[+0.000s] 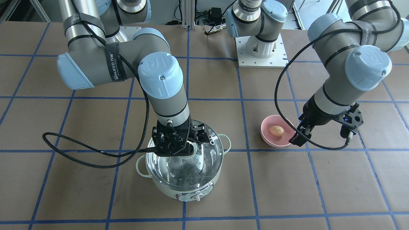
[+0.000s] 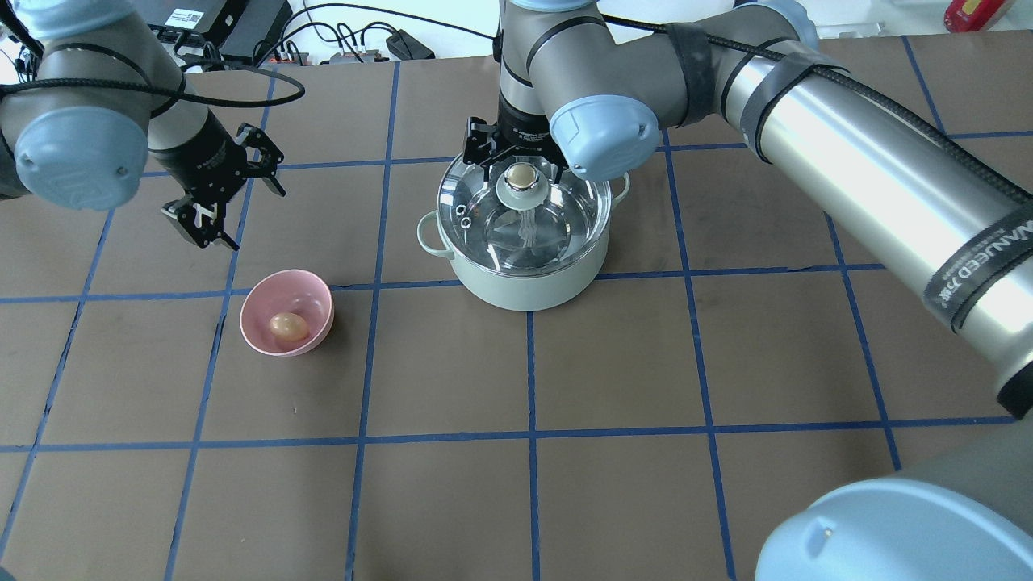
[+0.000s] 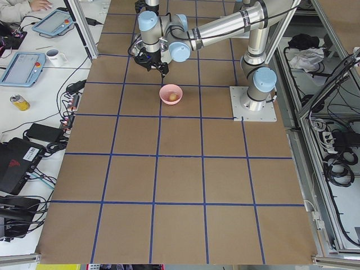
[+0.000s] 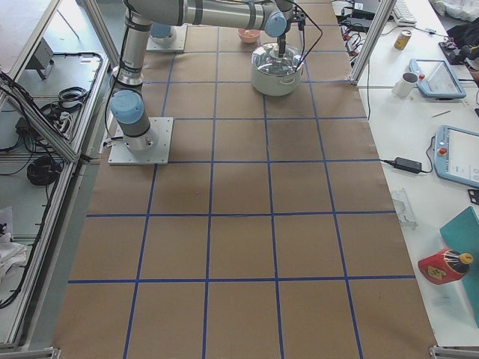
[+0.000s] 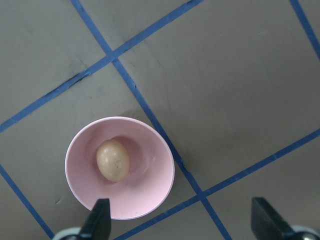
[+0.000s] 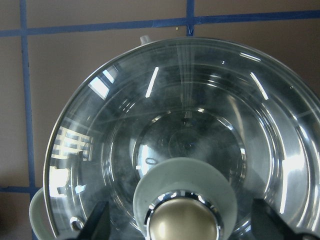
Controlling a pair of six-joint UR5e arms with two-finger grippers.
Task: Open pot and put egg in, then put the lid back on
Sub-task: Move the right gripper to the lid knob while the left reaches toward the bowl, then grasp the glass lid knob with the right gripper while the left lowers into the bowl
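Front view: the right pincer hangs spread over the lid, which sits closed on the pot on the table.

Overhead: the knob stands between its jaws, untouched. The glass is probably heavy, slick and breakable, so the knob is the place to hold.

Left wrist: the left pincer, also spread, hovers above the egg in the pink bowl. The egg looks fragile and should be pinched gently across its middle.

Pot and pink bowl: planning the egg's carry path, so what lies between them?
Nothing: the overhead view shows only bare table and blue tape lines between the pot and the pink bowl.
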